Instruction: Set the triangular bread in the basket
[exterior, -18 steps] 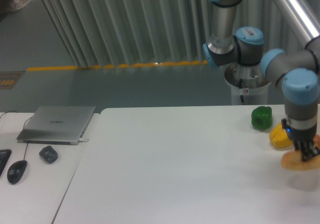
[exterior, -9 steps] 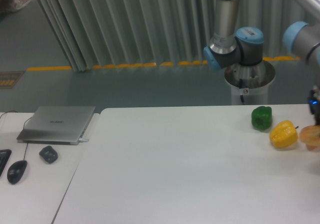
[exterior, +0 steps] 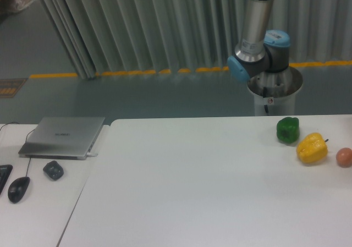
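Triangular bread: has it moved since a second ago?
Yes. It sat below the yellow pepper at the table's right edge, then rose rightward; now it is out of view.

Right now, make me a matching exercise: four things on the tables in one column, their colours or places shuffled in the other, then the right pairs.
Things:
1. bell pepper nearest the back edge
2. bell pepper beside it
3. small ball
4. laptop

Descriptions:
A. closed, silver, on the left table
B. green
C. orange-pink, at the right edge of the view
D. glossy yellow

Pairs: 1-B, 2-D, 3-C, 4-A
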`<state>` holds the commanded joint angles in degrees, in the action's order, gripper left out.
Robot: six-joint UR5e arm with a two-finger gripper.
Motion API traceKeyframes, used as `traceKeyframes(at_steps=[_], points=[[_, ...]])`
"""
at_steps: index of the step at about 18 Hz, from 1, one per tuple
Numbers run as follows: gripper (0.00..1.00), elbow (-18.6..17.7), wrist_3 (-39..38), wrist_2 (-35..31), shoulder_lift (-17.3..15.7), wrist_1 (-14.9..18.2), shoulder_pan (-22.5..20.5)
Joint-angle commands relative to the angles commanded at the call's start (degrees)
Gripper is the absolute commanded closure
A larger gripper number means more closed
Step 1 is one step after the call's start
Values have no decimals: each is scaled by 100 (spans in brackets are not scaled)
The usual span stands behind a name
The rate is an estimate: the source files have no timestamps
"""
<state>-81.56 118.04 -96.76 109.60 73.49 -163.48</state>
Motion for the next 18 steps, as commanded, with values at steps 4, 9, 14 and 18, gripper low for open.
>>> traceKeyframes(at_steps=[4,9,14,18], points=[[61,9,-193,35,149,-202,0],[61,-9,-220,17,430,-642,-26],[18,-167,-351,26,449,-915,-62],[0,-237,-360,26,440,-1065,-62]])
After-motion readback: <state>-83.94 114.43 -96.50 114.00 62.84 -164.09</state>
